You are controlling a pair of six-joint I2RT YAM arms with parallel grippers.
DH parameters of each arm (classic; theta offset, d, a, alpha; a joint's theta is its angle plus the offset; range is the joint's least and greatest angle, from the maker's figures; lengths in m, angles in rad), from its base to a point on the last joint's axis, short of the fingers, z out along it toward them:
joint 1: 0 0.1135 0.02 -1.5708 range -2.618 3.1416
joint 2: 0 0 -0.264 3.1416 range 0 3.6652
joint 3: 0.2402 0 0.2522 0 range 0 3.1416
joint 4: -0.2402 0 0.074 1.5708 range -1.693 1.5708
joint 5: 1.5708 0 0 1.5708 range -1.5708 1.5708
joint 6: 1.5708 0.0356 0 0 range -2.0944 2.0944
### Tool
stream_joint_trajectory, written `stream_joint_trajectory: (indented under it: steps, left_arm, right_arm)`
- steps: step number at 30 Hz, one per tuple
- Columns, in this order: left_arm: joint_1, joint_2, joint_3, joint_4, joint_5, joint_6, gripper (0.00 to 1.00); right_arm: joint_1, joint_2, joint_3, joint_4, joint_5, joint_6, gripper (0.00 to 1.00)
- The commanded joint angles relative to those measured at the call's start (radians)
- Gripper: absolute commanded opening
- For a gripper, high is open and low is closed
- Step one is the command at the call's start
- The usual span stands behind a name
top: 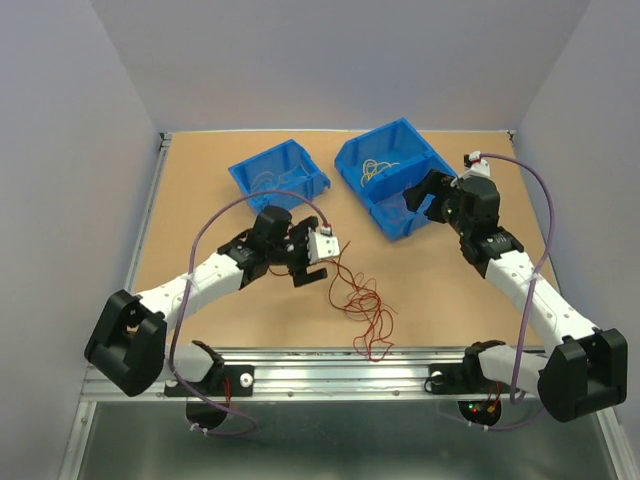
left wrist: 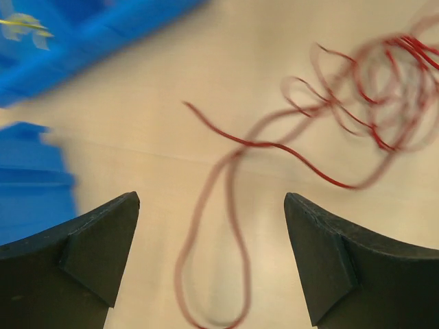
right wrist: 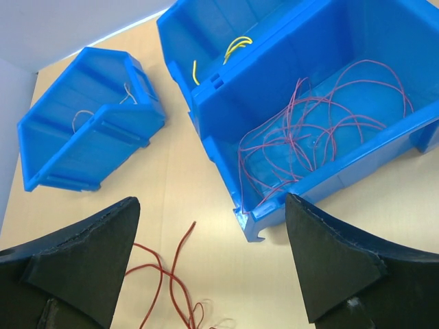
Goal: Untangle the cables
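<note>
A tangle of thin red cables (top: 362,308) lies on the table's near middle; it also shows in the left wrist view (left wrist: 384,89), with one long loop (left wrist: 212,274) trailing between my open left fingers. My left gripper (top: 318,262) hovers open and empty just left of the tangle. My right gripper (top: 418,197) is open and empty over the near end of the large blue bin (top: 400,180). That bin holds pinkish-red cables (right wrist: 322,130) in its near compartment and yellow cables (right wrist: 230,51) in the far one. Red cable ends (right wrist: 164,281) lie beside the left gripper.
A smaller blue bin (top: 278,175) stands at the back left with a few fine wires (right wrist: 86,116) inside. An aluminium rail (top: 340,365) runs along the table's near edge. White walls close in the sides and the back.
</note>
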Motion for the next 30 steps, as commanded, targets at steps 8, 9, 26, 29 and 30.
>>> stream_joint_trajectory:
  steps: [8,9,26,29,30]
  left_arm:
    - [-0.097,-0.163,-0.285,0.247,0.141,0.074,0.99]
    - [-0.102,-0.162,-0.297,0.287,0.112,0.069,0.99]
    - [-0.231,0.073,-0.156,0.224,-0.089,-0.052,0.85]
    - [-0.234,0.122,-0.124,0.195,-0.113,-0.059,0.80]
    - [-0.234,0.134,-0.121,0.192,-0.124,-0.063,0.78]
  right_arm:
    - [0.007,-0.009,0.001,0.056,-0.066,-0.036,0.91]
    - [0.007,-0.004,0.004,0.055,-0.094,-0.042,0.91]
    - [0.007,0.010,0.012,0.055,-0.122,-0.036,0.90]
    - [0.007,0.011,0.010,0.055,-0.126,-0.037,0.90]
    - [0.007,0.011,0.010,0.055,-0.126,-0.039,0.90]
